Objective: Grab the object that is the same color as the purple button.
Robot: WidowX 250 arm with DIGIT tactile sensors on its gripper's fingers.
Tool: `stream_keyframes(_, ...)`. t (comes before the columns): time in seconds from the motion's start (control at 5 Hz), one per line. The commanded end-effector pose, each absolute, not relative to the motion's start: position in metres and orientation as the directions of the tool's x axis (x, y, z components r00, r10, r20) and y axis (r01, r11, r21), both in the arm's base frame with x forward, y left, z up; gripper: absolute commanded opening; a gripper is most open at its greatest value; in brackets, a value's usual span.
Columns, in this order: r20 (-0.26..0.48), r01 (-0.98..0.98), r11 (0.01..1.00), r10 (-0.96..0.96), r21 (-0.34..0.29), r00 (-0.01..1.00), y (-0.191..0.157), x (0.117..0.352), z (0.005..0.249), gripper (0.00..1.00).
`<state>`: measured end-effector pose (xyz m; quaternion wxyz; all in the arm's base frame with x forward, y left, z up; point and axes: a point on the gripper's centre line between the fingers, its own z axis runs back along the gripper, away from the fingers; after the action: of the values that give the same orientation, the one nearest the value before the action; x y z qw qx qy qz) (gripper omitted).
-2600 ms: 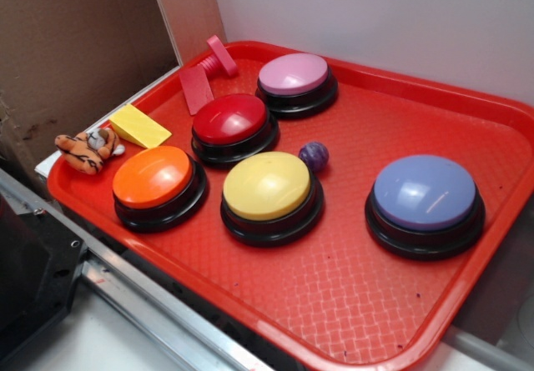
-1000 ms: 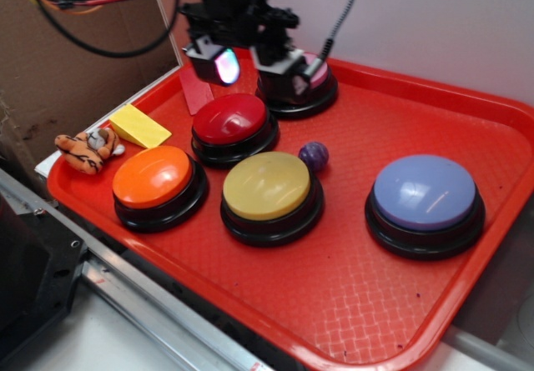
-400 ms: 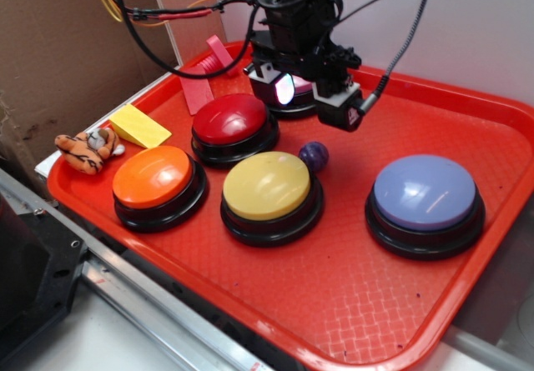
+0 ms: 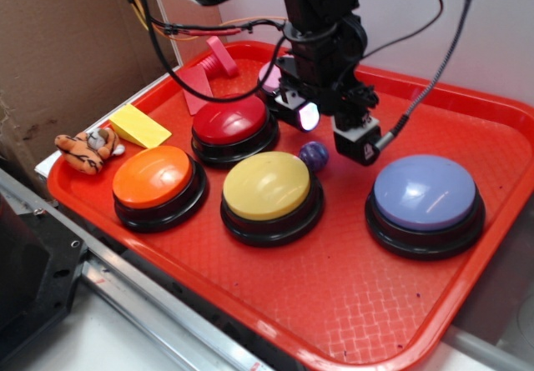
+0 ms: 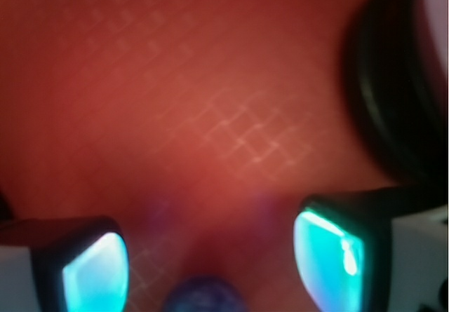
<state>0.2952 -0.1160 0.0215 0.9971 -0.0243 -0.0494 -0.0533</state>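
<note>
The object, a small dark purple ball [image 4: 314, 154], rests on the red tray [image 4: 350, 296] between the yellow button and the pink button. It shows blurred at the bottom edge of the wrist view [image 5: 203, 295]. The purple button [image 4: 424, 192], lavender-blue on a black base, stands at the right of the tray. My gripper [image 4: 332, 133] hangs just above and behind the ball, open, with glowing pads [image 5: 331, 254] on either side of the ball and nothing between them [image 5: 210, 266].
Red [image 4: 227, 121], yellow [image 4: 267, 186], purple [image 4: 153, 177] and pink [image 4: 271, 75] buttons surround the ball. A pink bolt [image 4: 219, 56], red block [image 4: 193, 89], yellow wedge [image 4: 138, 125] and tiger toy [image 4: 88, 150] lie at the left. A black button base [image 5: 393, 95] is close on the right.
The arm entered from the back left and has moved right, forward and down, over the pink button to a spot just above the purple ball. The ball has not moved.
</note>
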Motion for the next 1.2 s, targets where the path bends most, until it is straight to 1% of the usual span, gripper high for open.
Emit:
stream_keyframes(0.0, 0.111, 0.123, 0.989, -0.114, -0.081, 0.987, -0.133, 0.286, 0.030, 1.00)
stream_keyframes(0.2, 0.075, 0.063, 0.994, -0.057, -0.084, 0.996, -0.127, 0.283, 0.029, 1.00)
stream_keyframes(0.4, 0.045, 0.029, 0.994, -0.024, -0.106, 0.999, -0.118, 0.279, 0.031, 1.00)
stream_keyframes(0.6, 0.029, 0.013, 0.995, -0.010, -0.099, 1.000, -0.117, 0.281, 0.032, 0.00)
stream_keyframes(0.8, 0.014, -0.014, 0.995, 0.015, -0.104, 1.000, -0.114, 0.282, 0.033, 0.00)
stream_keyframes(1.0, 0.006, -0.014, 0.997, 0.015, -0.079, 1.000, -0.111, 0.285, 0.040, 0.00)
